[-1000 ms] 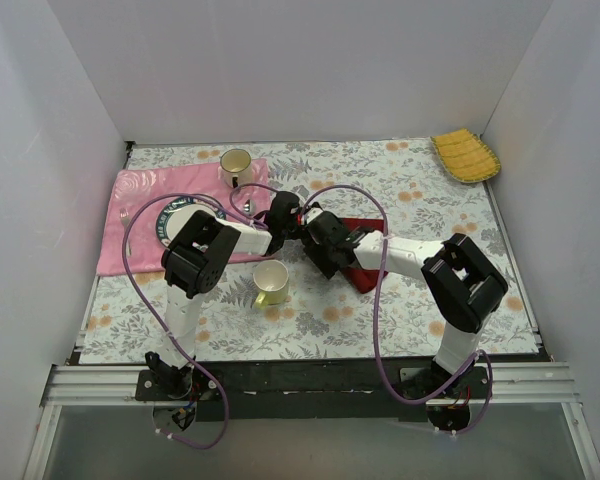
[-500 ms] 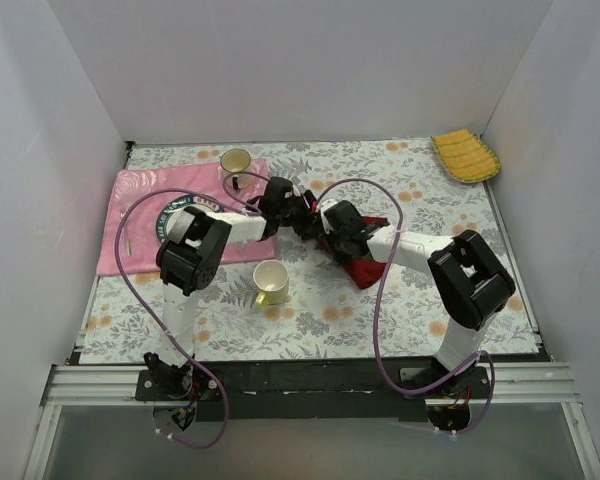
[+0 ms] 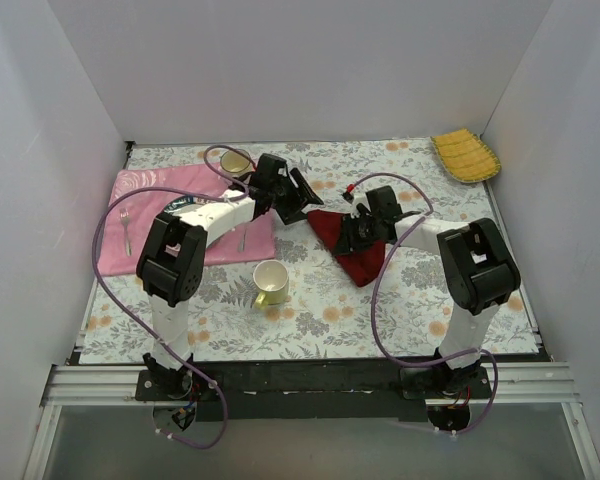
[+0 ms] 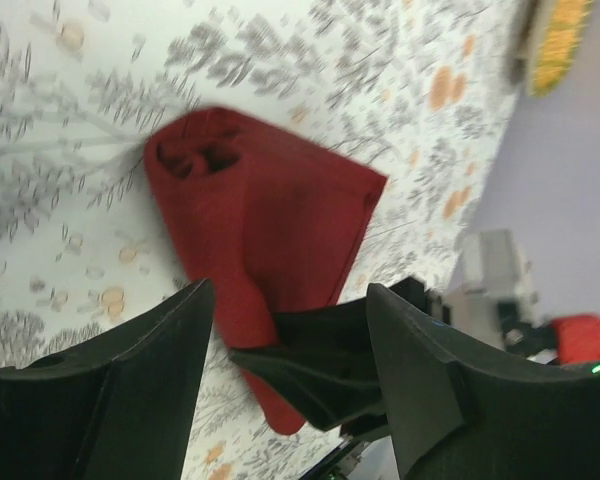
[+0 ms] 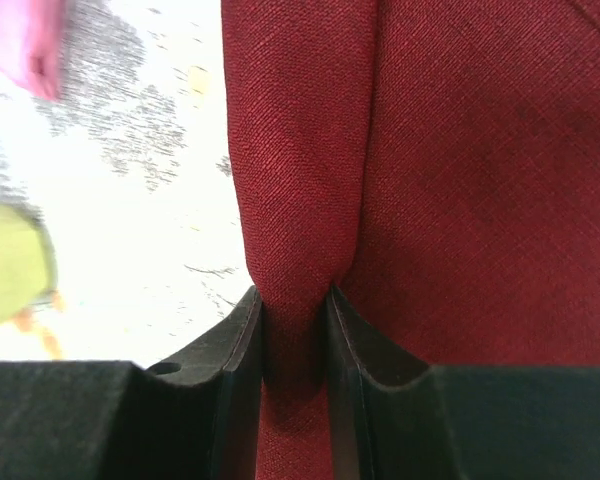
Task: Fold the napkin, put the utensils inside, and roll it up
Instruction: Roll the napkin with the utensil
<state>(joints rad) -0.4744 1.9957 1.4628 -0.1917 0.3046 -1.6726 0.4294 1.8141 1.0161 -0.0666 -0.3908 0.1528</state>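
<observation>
Maroon napkin [image 3: 348, 250] lies bunched in a rough folded wedge on the floral table [image 3: 430, 300]. One fold is clamped between the right gripper [image 3: 360, 230] fingers, and the right wrist view shows the cloth squeezed tight between them [image 5: 295, 320]. The left gripper [image 3: 295, 195] has opened wider and pulled back since a second ago. Its jaws are now spread wide with nothing in them, and the napkin [image 4: 270, 210] sits just ahead of it. Both grippers were crowded over the cloth before, so this looks like a fold stage ending or a regrasp. The fold reads as untidy and not finished. A fork [image 3: 127, 226] is on the pink cloth [image 3: 130, 195], well apart behind and left of the left gripper, so no utensils are inside yet. A yellow-green mug [image 3: 270, 283] sits near the right gripper's near-left side.
</observation>
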